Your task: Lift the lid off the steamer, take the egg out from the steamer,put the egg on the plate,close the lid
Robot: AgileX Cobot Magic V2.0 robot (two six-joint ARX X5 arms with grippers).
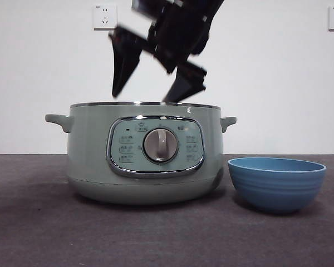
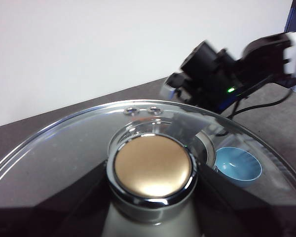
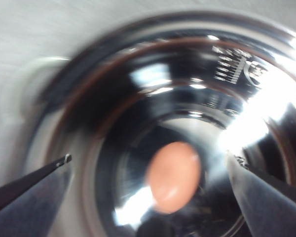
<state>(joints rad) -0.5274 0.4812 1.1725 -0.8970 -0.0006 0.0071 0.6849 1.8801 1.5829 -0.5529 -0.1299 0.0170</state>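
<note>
Dark table (image 1: 39, 233): the steamer (image 1: 89, 161) stands uncovered beside the plate (image 1: 276, 183). Right gripper (image 3: 148, 163), jaws spread, hangs above the egg (image 3: 173, 176). Left gripper (image 2: 153, 217) grasps the lid (image 2: 64, 153) by its knob (image 2: 154, 165).

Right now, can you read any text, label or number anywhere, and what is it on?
None can be read.
Steamer control panel: button markings, too small.
Steamer inner wall: engraved scale marks, blurred.
Wall sockets: tiny marks, unreadable.
Lid, plate: no text.
</note>
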